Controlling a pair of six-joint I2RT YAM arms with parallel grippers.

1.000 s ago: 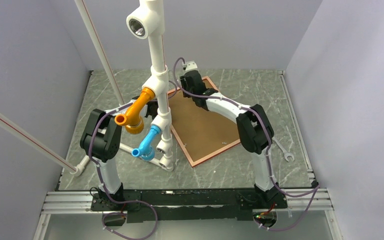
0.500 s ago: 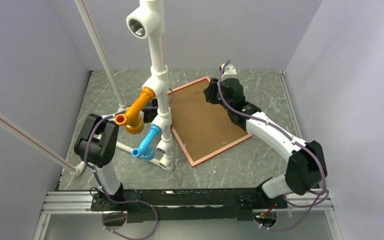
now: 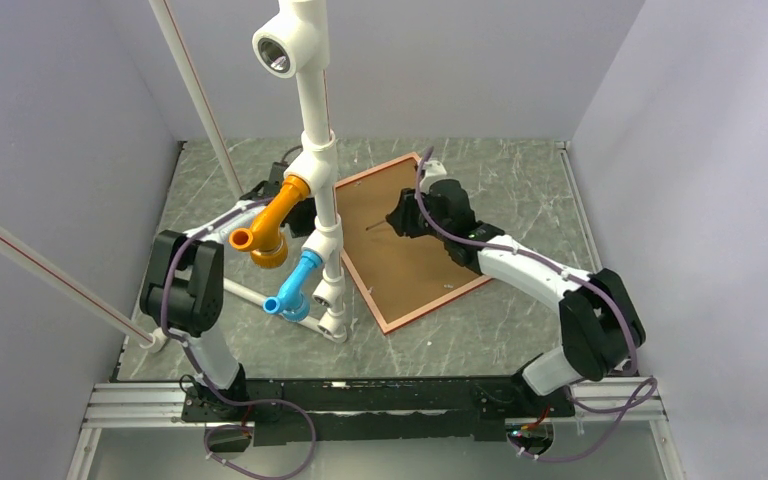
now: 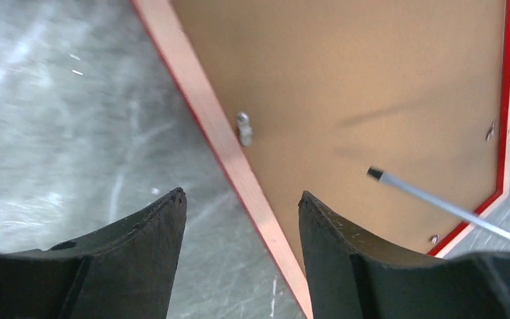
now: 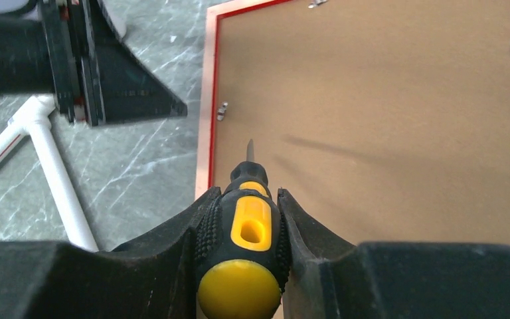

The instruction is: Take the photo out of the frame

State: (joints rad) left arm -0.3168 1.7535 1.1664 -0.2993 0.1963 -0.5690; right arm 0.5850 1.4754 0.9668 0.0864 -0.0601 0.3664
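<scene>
Between the fingers of the right claw (image 5: 248, 194) sits a screwdriver (image 5: 251, 229). It is pinched by its black-and-yellow handle, with the yellow butt toward the wrist camera and the thin blade pointing away. The blade tip stands over a brown board (image 5: 385, 119), just inside the board's left margin. In the left wrist view the tip's shadow falls on the board apart from the tip itself.

The board fills the back of the red frame (image 5: 204, 133), which lies flat and back-up on the grey marbled bench (image 3: 520, 180), turned at an angle to the bench edges. A small metal clip (image 5: 222, 111) sits on the rim near the blade tip. More clips show along the other sides. The photo cannot be seen, since the board covers the whole opening.

The left claw (image 4: 239, 203) is spread wide and holds nothing. In its own view the two dark fingers flank the frame's rim, one over bare bench and one over the board. Neither finger touches. The right wrist view shows this claw just off the frame's left side.

A white pipe stand (image 3: 315, 120) with orange and blue fittings rises from the bench beside the frame, between the two arms, and hides much of the left claw from above.
</scene>
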